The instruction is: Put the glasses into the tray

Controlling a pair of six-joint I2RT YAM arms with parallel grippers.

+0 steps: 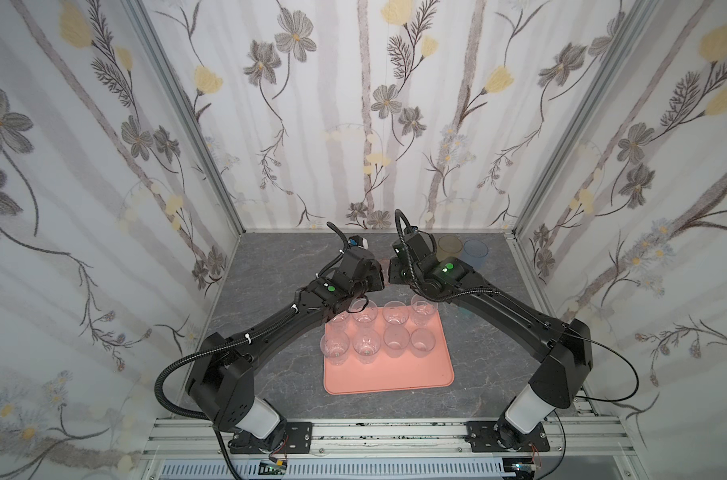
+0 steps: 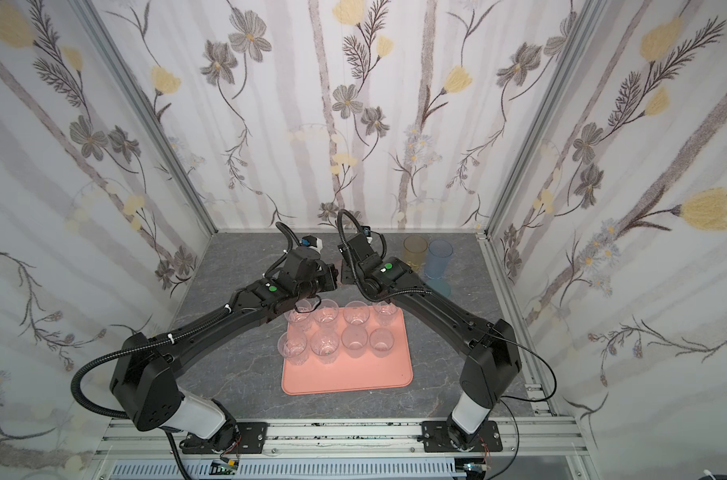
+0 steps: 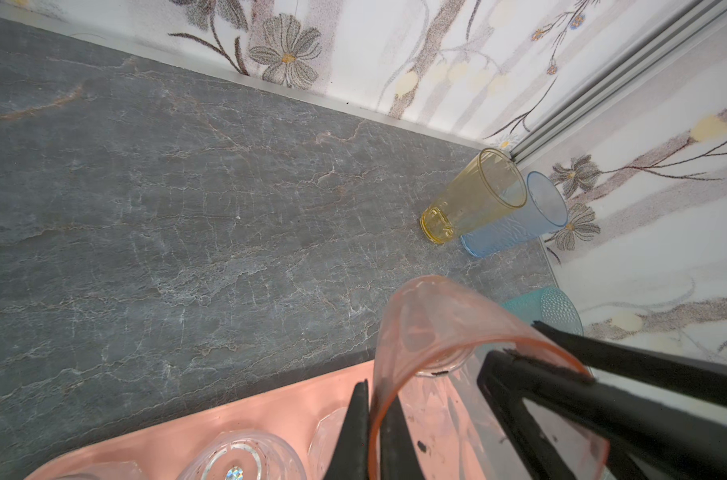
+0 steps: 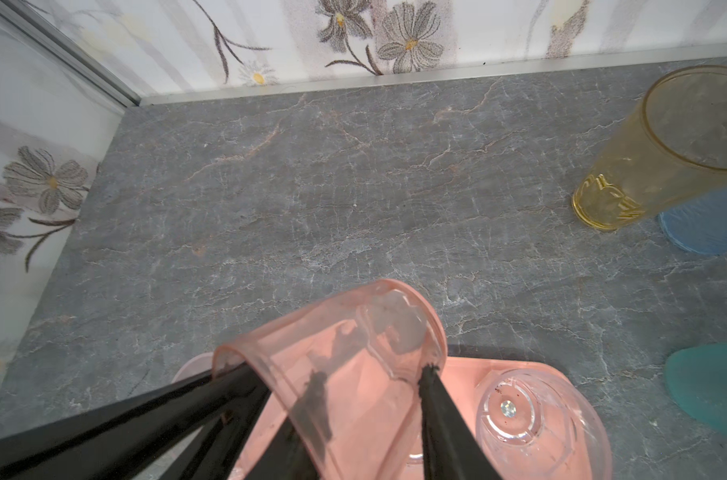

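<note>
Left gripper [image 3: 373, 409]: clamped on the rim of the pink glass [image 4: 353, 361], one finger inside the wall and one outside.
Right gripper [image 3: 511, 344]: meets the left one nearly tip to tip. Its fingers stand either side of the opposite wall of the same glass, with a gap between them. I can't tell whether they press on it.
Pink glass: between the two grippers, off the table and tipped on its side, over the far edge of the tray [image 1: 395, 378].
Tray: just below the grippers and back toward the arm bases, flat on the grey table [image 1: 270, 374].
Clear glasses [image 1: 395, 338]: eight, upright, in two rows of four on the tray's far half; the far row sits just under the grippers.
Amber glass [image 1: 449, 247]: upright on the table, beyond the right gripper, toward the far right corner.
Blue glass [image 1: 476, 253]: just beside the amber one, on the side away from the grippers.
Teal glass [image 3: 557, 309]: on the table, out past the right gripper, largely hidden by that arm in both top views.
</note>
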